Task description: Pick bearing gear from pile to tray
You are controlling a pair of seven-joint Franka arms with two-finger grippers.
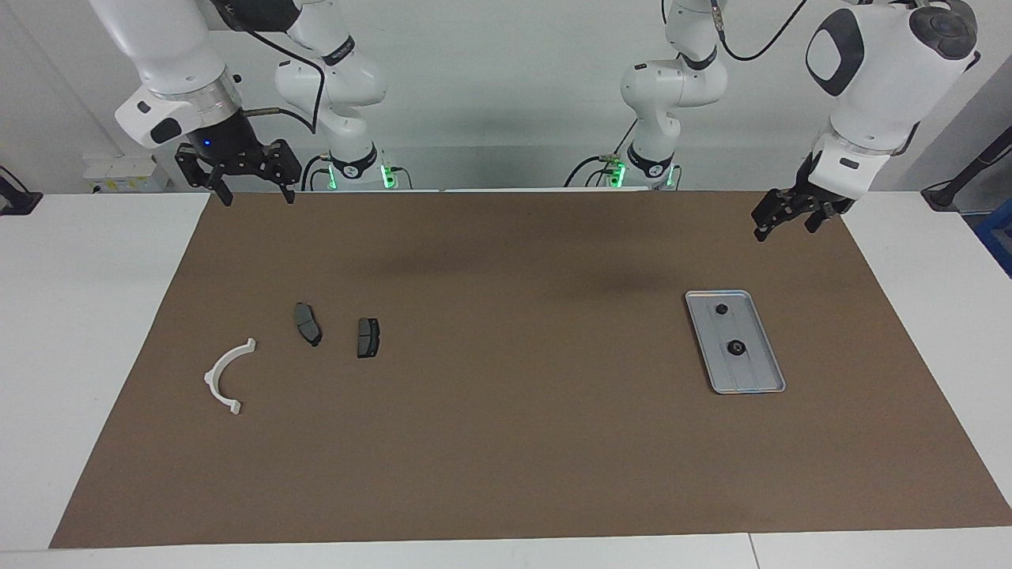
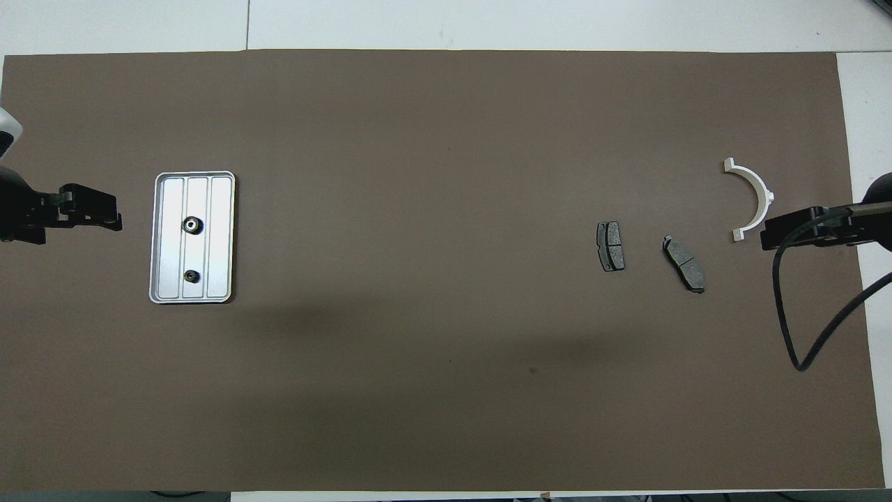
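The silver tray [image 1: 751, 375] lies on the brown mat toward the left arm's end, and shows in the overhead view [image 2: 221, 244] too. Two small black round gears [image 1: 721, 309] [image 1: 736, 348] lie in it, also seen from overhead [image 2: 191, 224] [image 2: 189, 276]. The pile lies toward the right arm's end: a white arc [image 1: 228, 375] [image 2: 752, 199] and two dark grey pads [image 1: 307, 323] [image 1: 368, 337]. No loose round piece shows there. My left gripper [image 1: 787, 229] [image 2: 97, 213] is raised, open and empty, over the mat's edge beside the tray. My right gripper [image 1: 254, 190] [image 2: 773, 233] is raised, open and empty, over the mat's edge beside the arc.
The brown mat [image 1: 506, 442] covers most of the white table [image 1: 79, 316]. A black cable [image 2: 801, 314] hangs from the right arm over the mat's end.
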